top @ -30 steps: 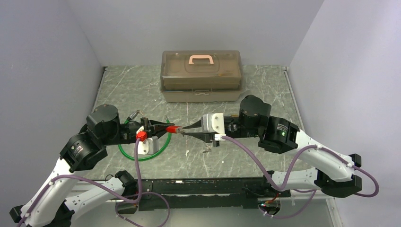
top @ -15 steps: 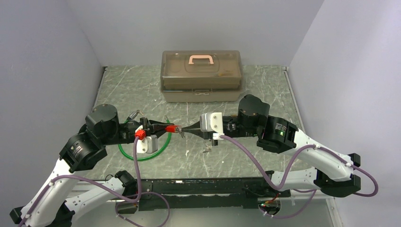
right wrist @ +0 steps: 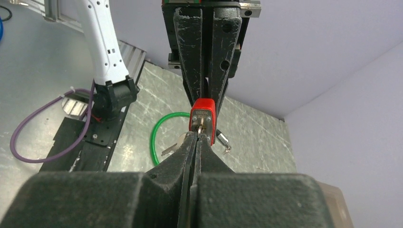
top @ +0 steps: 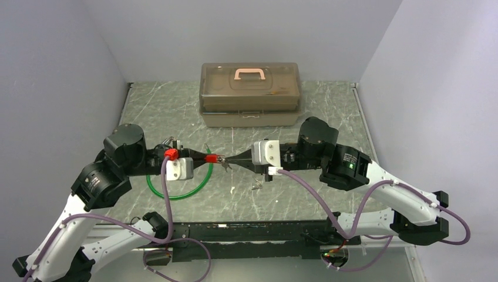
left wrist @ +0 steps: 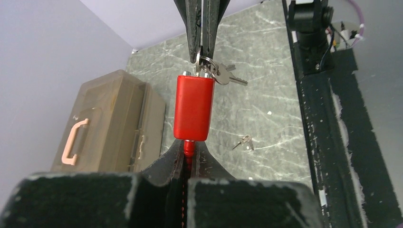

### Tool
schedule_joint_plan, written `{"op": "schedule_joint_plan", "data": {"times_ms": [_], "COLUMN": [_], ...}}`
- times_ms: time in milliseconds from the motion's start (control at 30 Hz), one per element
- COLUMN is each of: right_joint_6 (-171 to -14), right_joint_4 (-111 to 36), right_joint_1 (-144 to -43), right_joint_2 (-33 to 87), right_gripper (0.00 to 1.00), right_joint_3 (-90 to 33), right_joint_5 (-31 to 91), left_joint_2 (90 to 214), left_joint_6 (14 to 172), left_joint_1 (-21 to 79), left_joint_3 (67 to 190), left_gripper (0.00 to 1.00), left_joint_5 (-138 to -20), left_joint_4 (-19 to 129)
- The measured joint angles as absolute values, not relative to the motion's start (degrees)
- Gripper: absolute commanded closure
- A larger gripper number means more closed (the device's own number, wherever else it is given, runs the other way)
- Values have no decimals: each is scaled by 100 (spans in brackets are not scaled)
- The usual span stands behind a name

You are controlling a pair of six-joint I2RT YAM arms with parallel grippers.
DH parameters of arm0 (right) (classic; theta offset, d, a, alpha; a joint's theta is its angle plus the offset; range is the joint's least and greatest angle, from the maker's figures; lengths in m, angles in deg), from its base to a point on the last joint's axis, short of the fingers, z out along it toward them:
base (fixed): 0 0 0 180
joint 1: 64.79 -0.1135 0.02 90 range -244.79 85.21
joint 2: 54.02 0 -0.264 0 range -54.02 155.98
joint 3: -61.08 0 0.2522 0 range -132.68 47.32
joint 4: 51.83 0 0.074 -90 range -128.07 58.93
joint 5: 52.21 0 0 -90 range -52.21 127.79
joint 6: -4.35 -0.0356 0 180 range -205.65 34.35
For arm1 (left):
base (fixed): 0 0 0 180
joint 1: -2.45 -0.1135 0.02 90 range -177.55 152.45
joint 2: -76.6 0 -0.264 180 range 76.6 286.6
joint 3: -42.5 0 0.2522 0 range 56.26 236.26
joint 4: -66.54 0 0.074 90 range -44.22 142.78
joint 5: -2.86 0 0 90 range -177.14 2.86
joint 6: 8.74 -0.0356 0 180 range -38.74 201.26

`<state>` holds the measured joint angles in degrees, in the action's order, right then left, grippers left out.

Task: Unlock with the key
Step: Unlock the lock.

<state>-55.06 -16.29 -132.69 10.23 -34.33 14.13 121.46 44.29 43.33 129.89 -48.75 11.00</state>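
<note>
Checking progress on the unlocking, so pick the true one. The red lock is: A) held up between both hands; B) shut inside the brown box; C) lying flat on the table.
A: the left hand grips one end of the red lock, the right hand pinches the key at the other, clear of the table.

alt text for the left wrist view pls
A red padlock is held in mid-air between the left gripper, pinching its near end at the bottom, and the right gripper, coming in from the top, shut on a bunch of silver keys at its far end. Beneath are the marbled table, a brown toolbox at left and a small loose key.
</note>
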Motion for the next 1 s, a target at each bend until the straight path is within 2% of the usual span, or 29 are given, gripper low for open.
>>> {"op": "schedule_joint_plan", "data": {"times_ms": [200, 367, 633, 1000], "right_joint_6": [-5616, -6210, -7583, -9215], "right_joint_4": [-1955, -1990, -1854, -2394], "right_joint_1": [-13265, -13155, -12797, -12664], "right_joint_2": [1008, 1141, 1532, 1598], "right_gripper": [100, 100, 100, 100], "right_joint_3": [-3428, -3643, -3767, -3407], "right_joint_5": [1293, 1306, 1426, 1953], "left_joint_2": [12236, 12244, 12220, 12225], "left_joint_6": [4792, 4510, 3421, 3417], "left_joint_1": [4303, 4300, 4318, 4353], "left_joint_3": [13231, 13356, 13369, 13303], "left_gripper": [100, 100, 100, 100], "left_joint_5": [-4685, -4775, -5940, -6860], "left_joint_4": [1096, 1028, 729, 925]}}
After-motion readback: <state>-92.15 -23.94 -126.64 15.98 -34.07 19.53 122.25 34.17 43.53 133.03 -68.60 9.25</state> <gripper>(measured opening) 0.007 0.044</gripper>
